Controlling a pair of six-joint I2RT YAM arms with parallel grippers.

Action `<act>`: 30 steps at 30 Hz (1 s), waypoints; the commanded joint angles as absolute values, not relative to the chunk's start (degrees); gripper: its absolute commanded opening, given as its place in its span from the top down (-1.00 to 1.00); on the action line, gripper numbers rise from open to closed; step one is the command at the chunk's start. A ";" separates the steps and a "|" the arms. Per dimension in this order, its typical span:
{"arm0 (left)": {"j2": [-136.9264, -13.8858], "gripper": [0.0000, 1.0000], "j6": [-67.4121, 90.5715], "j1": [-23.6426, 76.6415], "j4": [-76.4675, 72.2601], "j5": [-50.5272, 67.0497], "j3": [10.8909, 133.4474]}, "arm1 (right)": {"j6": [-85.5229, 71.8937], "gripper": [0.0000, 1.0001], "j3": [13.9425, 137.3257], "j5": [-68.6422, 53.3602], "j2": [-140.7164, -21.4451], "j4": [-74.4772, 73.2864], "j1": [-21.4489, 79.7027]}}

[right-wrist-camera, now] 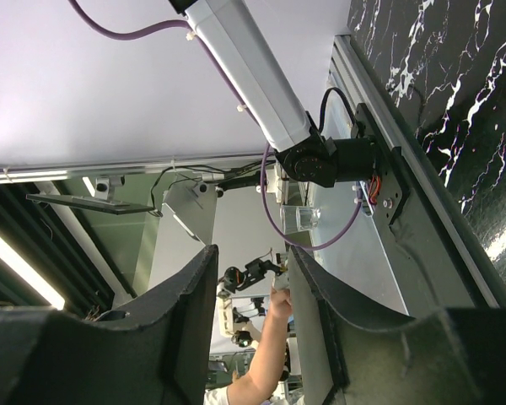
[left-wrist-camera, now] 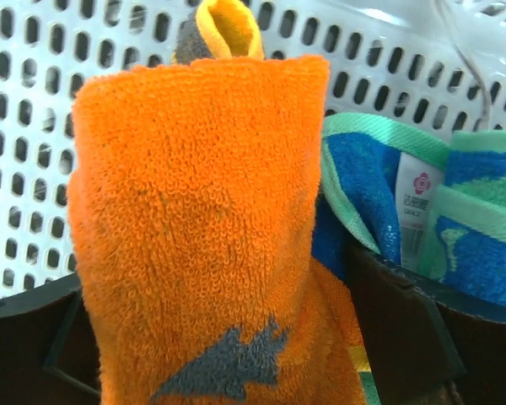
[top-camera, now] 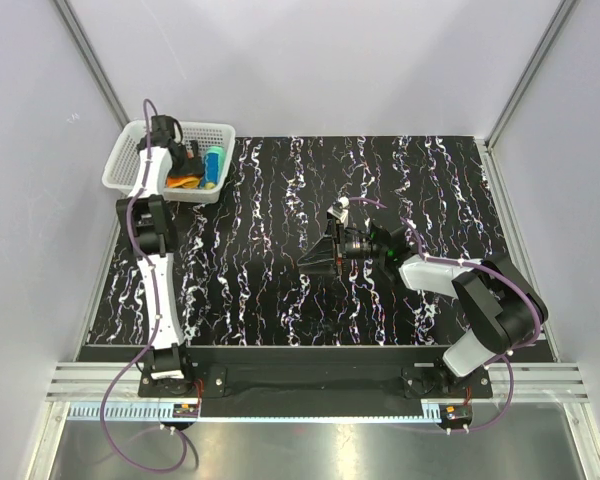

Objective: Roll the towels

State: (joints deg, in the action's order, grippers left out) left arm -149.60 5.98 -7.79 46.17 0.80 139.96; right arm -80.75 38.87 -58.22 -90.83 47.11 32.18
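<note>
Left wrist view shows the orange towel point(left-wrist-camera: 202, 219) as an upright roll inside the white mesh basket point(left-wrist-camera: 34, 126), with a grey mark point(left-wrist-camera: 228, 363) low on its facing side. My left gripper point(left-wrist-camera: 219, 337) is spread wide, one dark finger at each lower corner of that view and the orange roll between them; I cannot tell whether either finger touches the cloth. Just beside the roll, on its right, sits the second towel point(left-wrist-camera: 481, 245), blue with green bands and a white label point(left-wrist-camera: 417, 211), leaning against the basket wall above my right-hand finger. In the top external view the basket point(top-camera: 125, 160) stands at the far left corner of the black marbled worktop point(top-camera: 280, 200), and my left arm reaches forward so that the left gripper point(top-camera: 185, 155) is down inside it. Both towels appear there as an orange patch point(top-camera: 185, 182) and a blue patch point(top-camera: 213, 165), side by side in the basket. My right gripper point(top-camera: 305, 263) hangs over the middle of the worktop, well apart from the basket, pointing left. In the right wrist view its fingers point(right-wrist-camera: 185, 337) stand partly apart with nothing between them.
</note>
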 commanded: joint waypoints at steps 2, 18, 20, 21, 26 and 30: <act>-142.91 -0.98 6.94 -11.86 46.58 -0.88 138.34 | -80.07 0.08 40.60 -59.77 -90.26 48.52 31.90; -140.36 -0.97 9.93 -16.26 45.97 -0.35 136.67 | -80.07 0.08 41.48 -60.03 -90.17 47.64 31.90; -140.19 -0.98 9.67 -16.08 45.97 0.96 136.50 | -80.07 0.07 41.48 -60.12 -90.09 47.64 31.82; -139.92 -0.98 9.23 -15.91 46.05 0.71 136.23 | -80.07 0.07 41.48 -60.03 -90.09 47.64 31.90; -138.17 -0.97 8.00 -14.07 45.97 -2.02 135.35 | -80.07 0.07 41.40 -60.12 -90.00 47.72 31.90; -136.24 -0.98 7.82 -13.54 46.49 -5.53 135.79 | -80.07 0.07 41.31 -60.29 -89.30 47.55 31.90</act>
